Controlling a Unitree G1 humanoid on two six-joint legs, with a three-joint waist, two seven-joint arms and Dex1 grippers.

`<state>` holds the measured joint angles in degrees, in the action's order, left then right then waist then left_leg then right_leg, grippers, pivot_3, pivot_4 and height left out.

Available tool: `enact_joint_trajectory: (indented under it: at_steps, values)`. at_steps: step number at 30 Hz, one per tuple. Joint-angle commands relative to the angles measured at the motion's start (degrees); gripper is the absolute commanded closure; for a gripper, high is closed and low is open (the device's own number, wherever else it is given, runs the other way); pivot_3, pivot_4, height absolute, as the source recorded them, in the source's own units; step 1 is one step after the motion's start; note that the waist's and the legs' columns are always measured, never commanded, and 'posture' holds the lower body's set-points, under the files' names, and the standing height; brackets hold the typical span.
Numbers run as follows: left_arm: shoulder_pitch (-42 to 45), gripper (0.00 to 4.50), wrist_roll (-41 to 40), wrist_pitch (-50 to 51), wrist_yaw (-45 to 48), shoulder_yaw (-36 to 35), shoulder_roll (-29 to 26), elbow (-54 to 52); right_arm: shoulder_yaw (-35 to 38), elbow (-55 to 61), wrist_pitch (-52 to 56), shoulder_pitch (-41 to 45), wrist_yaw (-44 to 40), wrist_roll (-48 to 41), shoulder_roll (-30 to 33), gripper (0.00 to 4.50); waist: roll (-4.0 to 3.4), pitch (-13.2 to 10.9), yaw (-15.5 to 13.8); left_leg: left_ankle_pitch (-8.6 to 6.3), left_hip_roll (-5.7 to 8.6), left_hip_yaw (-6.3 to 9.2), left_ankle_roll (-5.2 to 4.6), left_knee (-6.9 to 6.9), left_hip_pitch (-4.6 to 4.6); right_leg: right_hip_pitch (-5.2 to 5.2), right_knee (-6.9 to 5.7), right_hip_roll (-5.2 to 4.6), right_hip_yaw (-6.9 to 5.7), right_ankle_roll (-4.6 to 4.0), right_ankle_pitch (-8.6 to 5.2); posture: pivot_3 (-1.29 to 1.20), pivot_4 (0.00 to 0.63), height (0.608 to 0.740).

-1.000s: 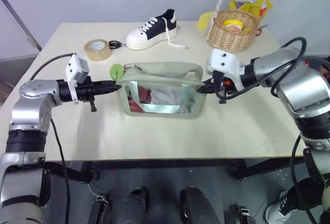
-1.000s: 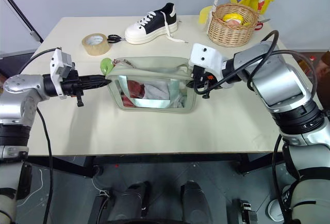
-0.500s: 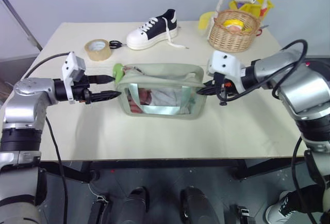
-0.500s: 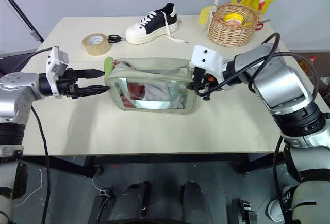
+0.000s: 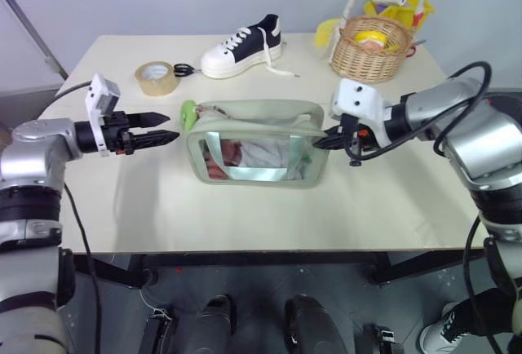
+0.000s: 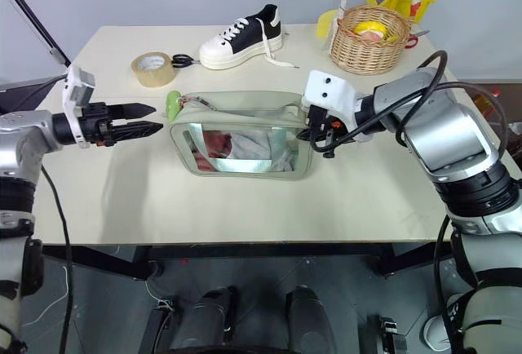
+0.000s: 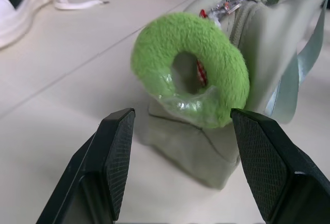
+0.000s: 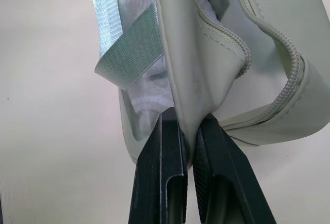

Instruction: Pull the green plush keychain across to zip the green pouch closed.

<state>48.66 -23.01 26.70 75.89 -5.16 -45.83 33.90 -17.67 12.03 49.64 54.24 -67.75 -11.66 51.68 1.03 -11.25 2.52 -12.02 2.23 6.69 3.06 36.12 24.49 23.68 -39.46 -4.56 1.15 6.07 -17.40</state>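
The green pouch stands mid-table with its clear window toward me. The green plush keychain, a fuzzy lime ring, hangs at the pouch's left end by the zipper pull. My left gripper hovers open just left of the keychain, clear of it, and its two fingers frame the plush in the left wrist view. At the pouch's right end my right gripper is shut on a fold of the pouch fabric.
At the back of the table lie a black-and-white sneaker, a tape roll and scissors. A wicker basket with a yellow cloth sits at the back right. The table's front edge is close.
My left gripper has opened, let go at the keychain, and drawn back to the left, away from the pouch. The right gripper keeps its grip on the pouch's right end.
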Motion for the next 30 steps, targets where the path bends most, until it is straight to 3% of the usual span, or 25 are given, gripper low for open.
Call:
enact_joint_trajectory:
  at_steps: [1, 7, 8, 9, 14, 23, 30]
  values:
    - [2.5, 1.34, 0.0, 4.1, -1.7, -0.6, 0.2, 1.6, 2.3, 2.0, -0.4, 0.3, 0.3, -0.8, 0.5, 4.50, 0.00, 0.0, 0.1, 0.00, 0.00, 0.00, 0.00, -0.01, 0.00, 0.01, 0.00, 0.00, 0.00, 0.00, 0.00, 0.00, 0.150, 0.695]
    - [3.1, 1.34, 0.8, 7.1, -2.1, 0.3, 1.3, 3.3, 2.6, 2.7, 0.1, 0.0, 0.4, -1.3, 0.9, 4.50, 0.00, 0.0, 0.1, 0.00, -0.01, 0.00, 0.00, -0.02, 0.00, 0.04, -0.03, 0.02, 0.01, 0.00, 0.00, 0.00, 0.150, 0.695]
    - [3.1, 1.84, 0.9, 7.2, -2.2, 0.4, 1.5, 3.2, 2.7, 2.7, 0.1, 0.0, 0.4, -1.4, 0.9, 4.50, 0.00, 0.0, 0.0, 0.00, -0.01, 0.00, 0.00, -0.01, 0.00, 0.03, -0.03, 0.02, 0.01, 0.00, 0.00, 0.00, 0.150, 0.695]
    - [3.0, 2.07, 0.8, 7.2, -2.3, 0.4, 1.9, 2.9, 2.7, 2.7, 0.2, 0.0, 0.5, -1.5, 0.9, 4.50, 0.00, 0.0, 0.0, 0.00, -0.01, 0.00, 0.00, 0.00, 0.00, 0.03, -0.03, 0.02, 0.01, 0.00, 0.00, 0.00, 0.150, 0.695]
    - [2.8, 4.47, 0.4, 7.5, -2.8, -0.1, 3.2, 1.5, 2.6, 2.5, 0.2, 0.0, 0.8, -1.6, 0.9, 4.50, 0.00, 0.0, 0.0, 0.00, -0.01, 0.00, 0.01, 0.02, 0.00, 0.01, -0.03, 0.00, 0.01, 0.00, 0.00, 0.00, 0.150, 0.695]
    - [2.7, 4.47, -1.1, 8.9, -1.8, -1.6, 1.6, 0.8, 2.7, 2.7, 0.7, -0.4, 1.3, -1.8, 1.0, 4.50, 0.00, 0.0, 0.0, 0.00, -0.01, 0.00, 0.01, 0.01, 0.00, 0.02, -0.04, -0.01, 0.02, 0.00, 0.00, 0.00, 0.150, 0.695]
    - [4.1, 1.24, -3.2, 14.5, -2.1, -3.3, 0.4, 1.7, 2.8, 2.9, 0.6, -0.9, 1.5, -1.8, 0.9, 4.50, 0.00, 0.0, 0.0, 0.00, -0.02, 0.00, 0.01, 0.02, 0.00, 0.02, -0.05, 0.01, 0.01, 0.00, 0.00, 0.00, 0.150, 0.695]
